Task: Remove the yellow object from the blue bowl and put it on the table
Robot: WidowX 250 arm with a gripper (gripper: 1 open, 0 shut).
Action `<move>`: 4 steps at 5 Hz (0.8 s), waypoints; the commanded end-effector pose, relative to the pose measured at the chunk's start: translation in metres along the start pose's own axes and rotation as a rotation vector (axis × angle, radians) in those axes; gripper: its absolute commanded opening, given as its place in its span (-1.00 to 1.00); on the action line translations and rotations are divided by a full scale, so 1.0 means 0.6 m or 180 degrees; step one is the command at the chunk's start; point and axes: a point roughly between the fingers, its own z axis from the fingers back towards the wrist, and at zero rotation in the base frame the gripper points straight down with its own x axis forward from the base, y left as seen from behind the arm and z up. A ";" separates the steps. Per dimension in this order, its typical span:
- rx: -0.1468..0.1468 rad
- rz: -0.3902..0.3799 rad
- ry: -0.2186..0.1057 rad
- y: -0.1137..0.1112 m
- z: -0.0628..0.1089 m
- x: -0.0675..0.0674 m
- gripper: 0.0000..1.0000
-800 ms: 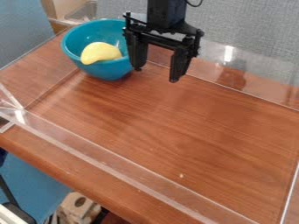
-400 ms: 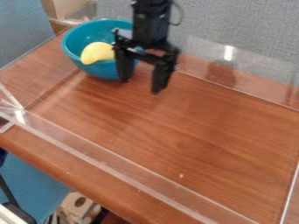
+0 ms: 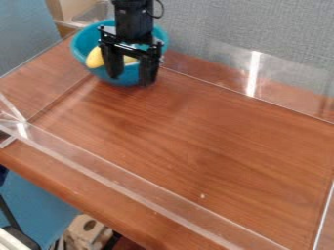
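Note:
The blue bowl (image 3: 94, 43) stands at the far left corner of the table (image 3: 196, 137). Inside it the yellow object (image 3: 96, 59) shows at the left and between my gripper's fingers; the rest is hidden behind my gripper. My gripper (image 3: 133, 70) hangs straight down over the bowl's right half. It is open, with its two black fingers (image 3: 113, 64) spread wide and nothing gripped between them. I cannot tell whether the fingertips are inside the bowl or in front of its rim.
Low clear acrylic walls (image 3: 78, 161) run round the tabletop. A grey fabric panel (image 3: 248, 24) rises behind the far wall. The table's front edge drops off at the lower left.
My gripper has travelled left across the table, from right of the bowl to over it, staying open. It now covers part of the yellow object. The bowl has shifted slightly.

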 end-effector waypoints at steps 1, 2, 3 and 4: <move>0.0121 0.0124 -0.0311 0.038 0.056 0.029 1.00; 0.0113 0.0270 -0.0334 0.031 0.070 0.041 1.00; 0.0113 0.0132 -0.0364 0.018 0.077 0.058 1.00; 0.0107 -0.0027 -0.0392 0.004 0.084 0.073 1.00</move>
